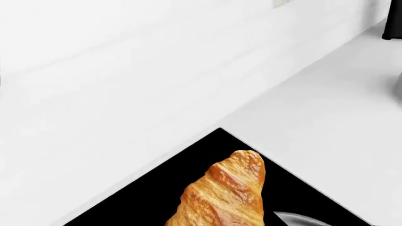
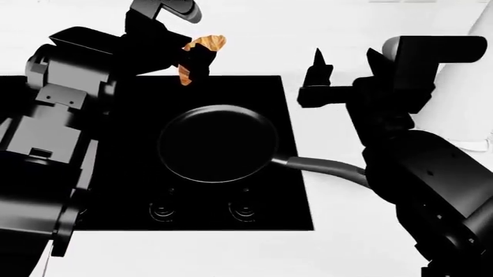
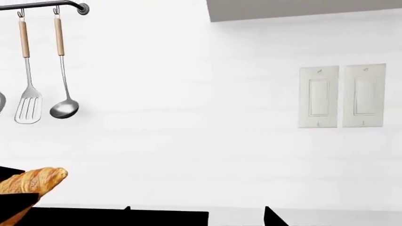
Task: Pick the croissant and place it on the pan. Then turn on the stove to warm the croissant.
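Note:
The golden-brown croissant point(image 2: 202, 52) is held in my left gripper point(image 2: 193, 60), lifted above the far edge of the black stove point(image 2: 123, 173). It shows at the bottom of the left wrist view point(image 1: 223, 193) and shows at the edge of the right wrist view point(image 3: 35, 181). The black pan point(image 2: 218, 143) sits on the middle of the stove, its long handle point(image 2: 324, 167) pointing right. The croissant is beyond the pan's far rim and to its left. My right gripper point(image 2: 343, 60) is open and empty, above the white counter right of the stove.
Dial marks point(image 2: 202, 210) line the stove's near edge. A white wall stands behind the stove with two light switches point(image 3: 342, 96). A spatula point(image 3: 28, 106) and a ladle point(image 3: 63, 106) hang from a rail. White counter point(image 2: 331, 242) surrounds the stove.

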{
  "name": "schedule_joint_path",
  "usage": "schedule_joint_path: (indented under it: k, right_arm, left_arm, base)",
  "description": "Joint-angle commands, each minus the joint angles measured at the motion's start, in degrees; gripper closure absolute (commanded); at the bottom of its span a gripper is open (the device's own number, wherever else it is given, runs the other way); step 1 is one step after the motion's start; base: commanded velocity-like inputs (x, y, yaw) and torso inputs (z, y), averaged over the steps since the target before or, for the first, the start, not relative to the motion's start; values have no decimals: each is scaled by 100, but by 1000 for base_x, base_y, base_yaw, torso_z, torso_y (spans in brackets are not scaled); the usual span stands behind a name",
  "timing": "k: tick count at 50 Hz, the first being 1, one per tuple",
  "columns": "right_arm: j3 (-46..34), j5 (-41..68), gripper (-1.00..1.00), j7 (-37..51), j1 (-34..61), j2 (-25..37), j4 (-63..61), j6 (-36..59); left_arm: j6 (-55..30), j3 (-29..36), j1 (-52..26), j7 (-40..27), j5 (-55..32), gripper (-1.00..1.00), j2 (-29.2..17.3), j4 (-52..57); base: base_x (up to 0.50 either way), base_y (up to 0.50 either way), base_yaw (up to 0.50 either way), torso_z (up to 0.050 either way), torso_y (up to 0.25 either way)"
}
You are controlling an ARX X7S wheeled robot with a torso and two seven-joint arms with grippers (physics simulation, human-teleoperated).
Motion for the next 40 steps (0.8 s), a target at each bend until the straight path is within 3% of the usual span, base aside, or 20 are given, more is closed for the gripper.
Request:
schedule_joint_path:
  k: [1, 5, 15, 40]
  right_arm:
    - [9, 26, -100, 24, -39, -1, -17, -37]
    - [-8, 2, -100, 9, -55, -10, 14, -84]
    - [-26, 13, -100, 22, -42, -10, 17, -89]
    - [-13, 24, -100, 53, -100, 16, 21, -173]
  left_arm:
    - [-135, -4, 61, -13, -91, 100, 0, 169]
    - [-280, 15, 131, 9, -120, 100, -32, 371]
    - [-1285, 548, 221, 870, -214, 100, -203, 1368]
    - [-1242, 1328, -144, 1870, -40, 100, 90, 813]
  base:
    - [0, 0, 0, 0, 0]
    - [0, 0, 0, 0, 0]
    - [0, 0, 0, 0, 0]
    - [0, 0, 0, 0, 0]
